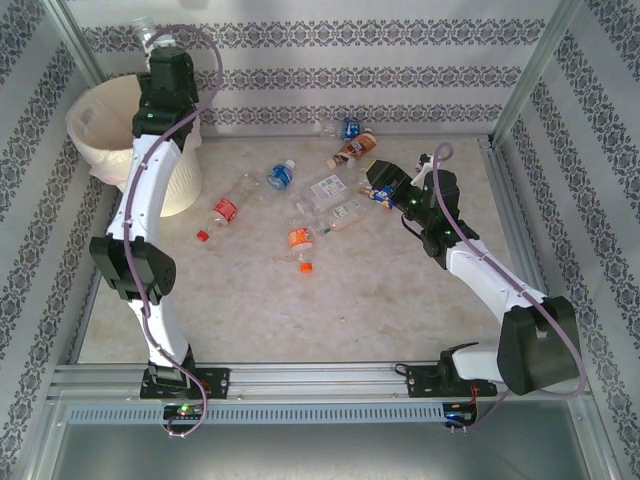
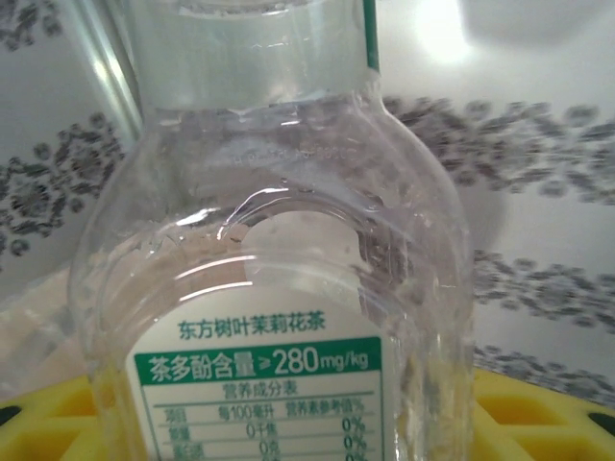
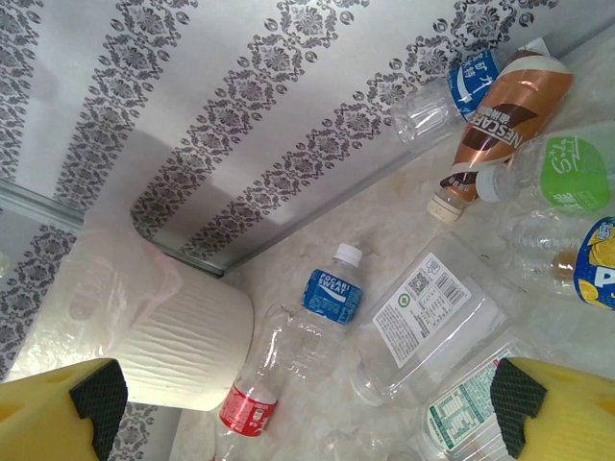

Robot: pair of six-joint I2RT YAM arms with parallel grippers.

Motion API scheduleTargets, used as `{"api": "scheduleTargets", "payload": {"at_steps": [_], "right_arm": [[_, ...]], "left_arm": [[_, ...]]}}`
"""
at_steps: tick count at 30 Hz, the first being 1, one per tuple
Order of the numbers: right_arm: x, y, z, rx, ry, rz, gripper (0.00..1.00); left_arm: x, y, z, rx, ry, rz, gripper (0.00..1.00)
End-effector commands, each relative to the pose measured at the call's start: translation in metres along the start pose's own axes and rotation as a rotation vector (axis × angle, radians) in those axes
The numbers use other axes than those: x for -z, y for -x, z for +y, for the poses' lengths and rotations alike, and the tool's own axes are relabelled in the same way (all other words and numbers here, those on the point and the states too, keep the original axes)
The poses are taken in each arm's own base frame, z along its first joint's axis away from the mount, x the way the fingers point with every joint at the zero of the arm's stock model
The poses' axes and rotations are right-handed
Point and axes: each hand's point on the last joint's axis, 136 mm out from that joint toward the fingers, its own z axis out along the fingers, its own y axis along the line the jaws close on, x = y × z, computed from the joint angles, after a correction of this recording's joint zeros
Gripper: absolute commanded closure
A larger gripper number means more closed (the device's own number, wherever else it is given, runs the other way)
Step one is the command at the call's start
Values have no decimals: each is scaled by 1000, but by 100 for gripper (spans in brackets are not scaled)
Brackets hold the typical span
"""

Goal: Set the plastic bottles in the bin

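Left gripper: pinching a clear tea bottle, with yellow fingers on either side of its lower body. It is raised at the far left, by the bin's far rim as the top view shows it.
Tea bottle: looks empty, with a white label carrying a green band and Chinese print. It is held in the air, not yet in the bin.
Bin: a cream-white ribbed bucket in the far-left corner of the worktop, with a translucent liner over its rim. Its contents cannot be made out.
Right gripper: spread wide and holding nothing, well above the worktop at the right end of the scattered bottles.
Below the right gripper: a flat white-labelled bottle, lying down.
Toward the bin: the Pocari Sweat bottle and the red-labelled bottle both lie on the worktop, the red one near the bin's wall.
By the back wall: the Nescafé bottle lies beside a blue-labelled bottle, with a green-labelled bottle just next to it.
Mid-worktop: an orange-labelled bottle, lying down.
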Motion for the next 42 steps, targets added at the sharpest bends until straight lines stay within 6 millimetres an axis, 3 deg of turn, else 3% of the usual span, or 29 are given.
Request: {"api": "scheduleTargets", "payload": {"at_steps": [1, 9, 16, 31, 36, 42], "right_arm": [[-2, 7, 14, 17, 33, -17, 2], [-4, 2, 13, 5, 35, 14, 2], [-5, 0, 8, -5, 19, 22, 2], [-5, -1, -1, -19, -2, 37, 2], [-5, -1, -3, -21, -8, 36, 2], [-9, -2, -5, -37, -14, 41, 2]], "left_arm": [[-12, -13, 32, 51, 88, 65, 41], [-42, -58, 63, 169, 99, 217, 40], [-40, -79, 55, 188, 33, 316, 38], [-22, -79, 45, 260, -41, 394, 21], [-8, -67, 19, 269, -191, 391, 17], [30, -48, -32, 104, -307, 309, 6]]}}
